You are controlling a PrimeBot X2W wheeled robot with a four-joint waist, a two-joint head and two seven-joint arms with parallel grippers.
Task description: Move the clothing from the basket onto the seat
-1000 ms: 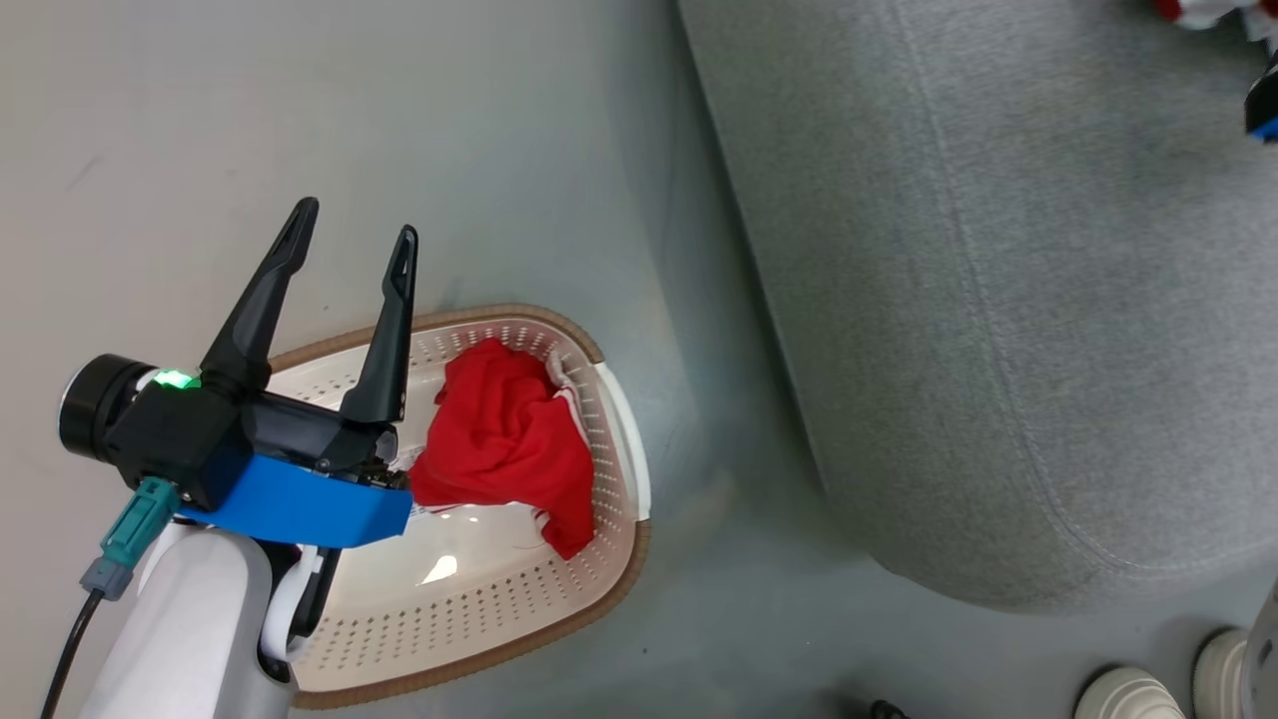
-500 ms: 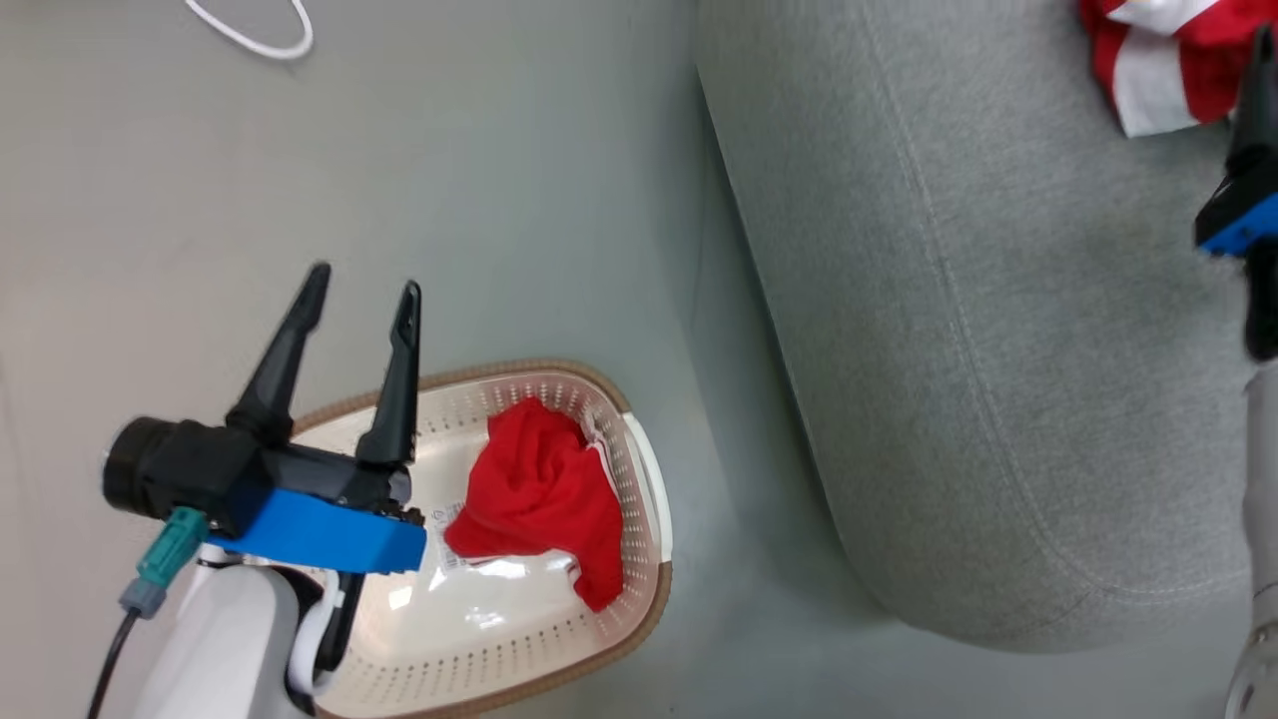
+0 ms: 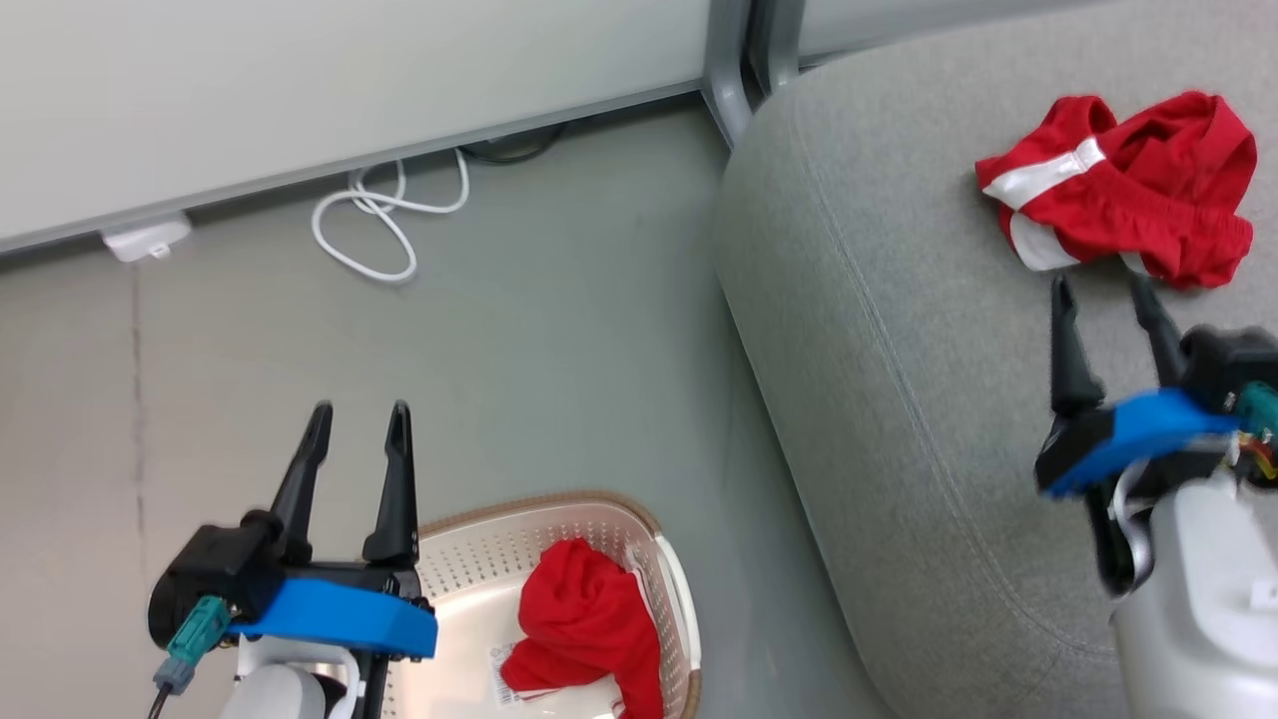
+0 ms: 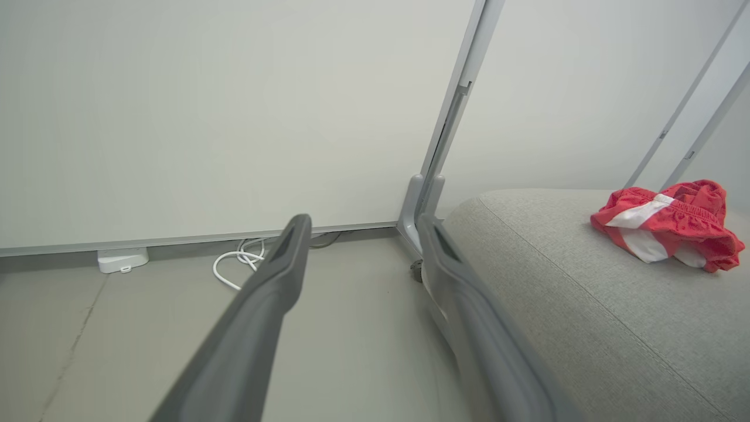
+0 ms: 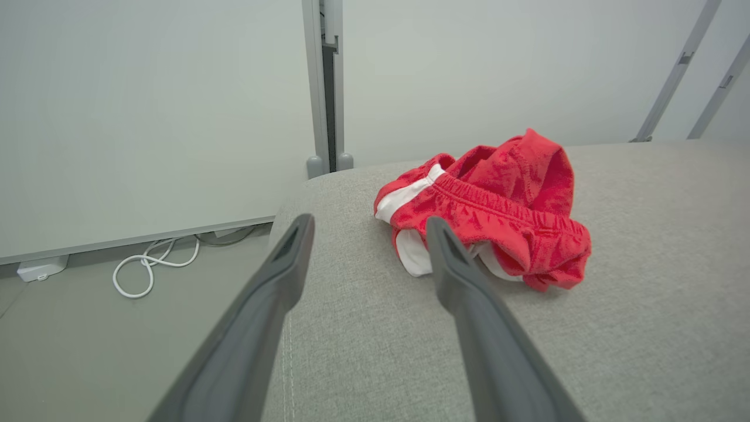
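A red garment (image 3: 584, 624) lies bunched in the cream basket (image 3: 659, 564) at the bottom of the head view. A second red garment with white stripes and a ribbed band (image 3: 1123, 185) (image 5: 492, 211) (image 4: 668, 223) rests on the grey seat (image 3: 899, 330). My left gripper (image 3: 359, 419) hangs open and empty over the floor, just left of the basket's far end. My right gripper (image 3: 1098, 290) is open and empty above the seat, its fingertips just short of the garment lying there.
A coiled white cable (image 3: 384, 215) and a small white box (image 3: 145, 240) lie on the grey floor by the white wall. A grey metal post (image 3: 734, 60) stands at the seat's far corner. Bare floor separates basket and seat.
The head camera has tilted up, so basket and seat slid down the picture and the wall and cable appeared. The right gripper has drawn back, open, from the garment on the seat.
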